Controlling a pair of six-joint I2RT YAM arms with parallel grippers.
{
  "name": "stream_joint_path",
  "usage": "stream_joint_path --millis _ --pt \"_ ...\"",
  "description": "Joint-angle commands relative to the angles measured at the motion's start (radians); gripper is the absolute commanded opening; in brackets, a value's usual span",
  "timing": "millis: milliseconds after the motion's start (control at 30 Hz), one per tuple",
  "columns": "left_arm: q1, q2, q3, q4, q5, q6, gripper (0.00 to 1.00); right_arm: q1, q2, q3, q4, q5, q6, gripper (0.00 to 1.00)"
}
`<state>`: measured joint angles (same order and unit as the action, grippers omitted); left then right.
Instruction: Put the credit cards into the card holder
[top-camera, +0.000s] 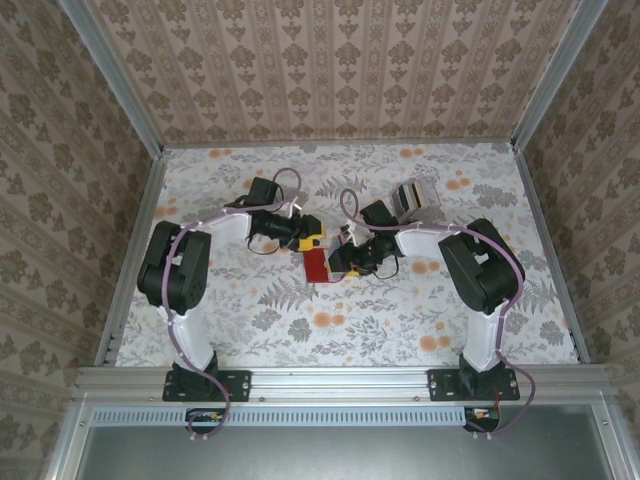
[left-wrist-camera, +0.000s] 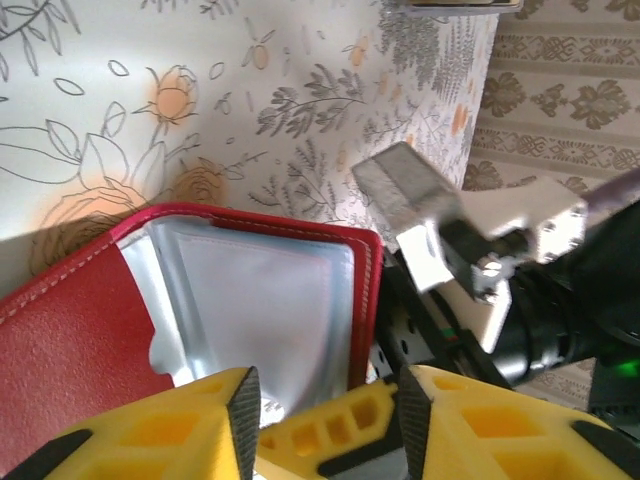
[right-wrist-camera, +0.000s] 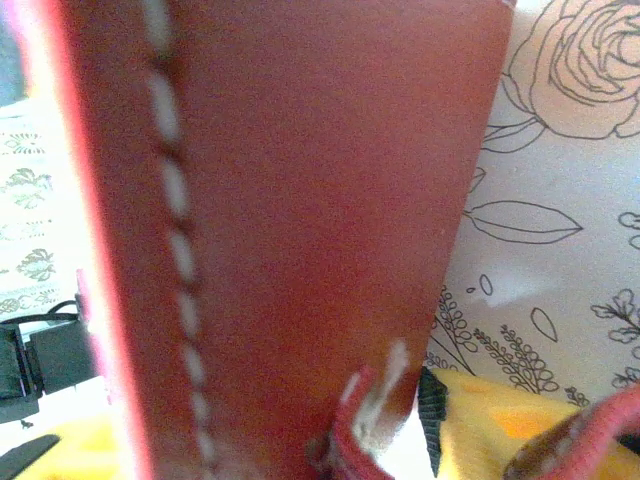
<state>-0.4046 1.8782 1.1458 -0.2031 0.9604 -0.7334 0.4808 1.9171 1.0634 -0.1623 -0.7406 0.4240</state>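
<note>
Top external: card holder (top-camera: 317, 265) open at centre of table (top-camera: 250, 330). Left wrist: left gripper (left-wrist-camera: 325, 388) jaws spread over its clear sleeve (left-wrist-camera: 260, 310). Right gripper (top-camera: 340, 262) closing on the red cover.

Floral tabletop (top-camera: 300, 330), damask-papered walls (top-camera: 330, 70).

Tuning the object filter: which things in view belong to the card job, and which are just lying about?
Job: red card holder, open; left fingers at its edge.
Lying about: clear plastic box, off to the side.
</note>
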Motion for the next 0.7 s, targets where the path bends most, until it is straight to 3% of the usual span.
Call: stream_joint_path --millis 0,300,500,667 --pt "-0.017 0.036 0.018 0.022 0.024 0.026 0.4 0.004 -0.033 -0.011 0.027 -0.035 0.006 0.51" --pt "-0.027 0.103 0.038 0.033 0.031 0.036 0.39 0.004 -0.019 -0.004 0.022 -0.04 0.003 0.47" --pt "-0.027 0.117 0.052 0.052 0.032 0.02 0.47 0.008 -0.014 0.007 0.008 -0.025 -0.005 0.47" --pt "-0.03 0.139 0.077 -0.017 -0.016 0.063 0.48 0.008 -0.018 0.008 0.005 -0.012 -0.002 0.5"
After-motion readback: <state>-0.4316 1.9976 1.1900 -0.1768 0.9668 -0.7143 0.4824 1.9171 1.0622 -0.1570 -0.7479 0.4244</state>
